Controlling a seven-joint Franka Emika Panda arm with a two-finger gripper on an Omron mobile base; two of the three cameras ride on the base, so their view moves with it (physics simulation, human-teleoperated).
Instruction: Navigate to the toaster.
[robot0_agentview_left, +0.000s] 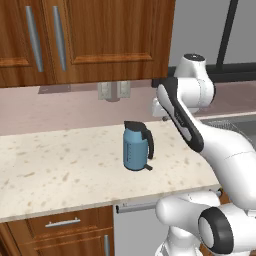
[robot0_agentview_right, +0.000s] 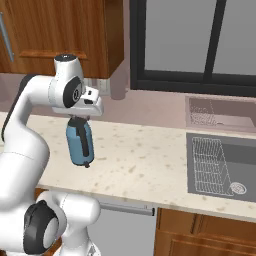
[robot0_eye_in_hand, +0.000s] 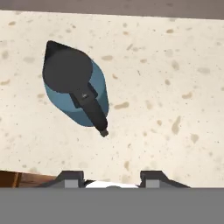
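The 2-finger dark gripper hung open and empty above the blue kettle with black handle; driving off carelessly risked the arm clipping it.

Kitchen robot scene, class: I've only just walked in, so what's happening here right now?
A white robot arm on a mobile base is parked at a speckled beige stone counter. Its two-finger gripper hangs above the counter, open and holding nothing. A blue kettle with a black lid and handle stands upright on the counter just ahead of it. To the right lies a grey sink with a wire rack. The toaster it must reach isn't in sight yet.
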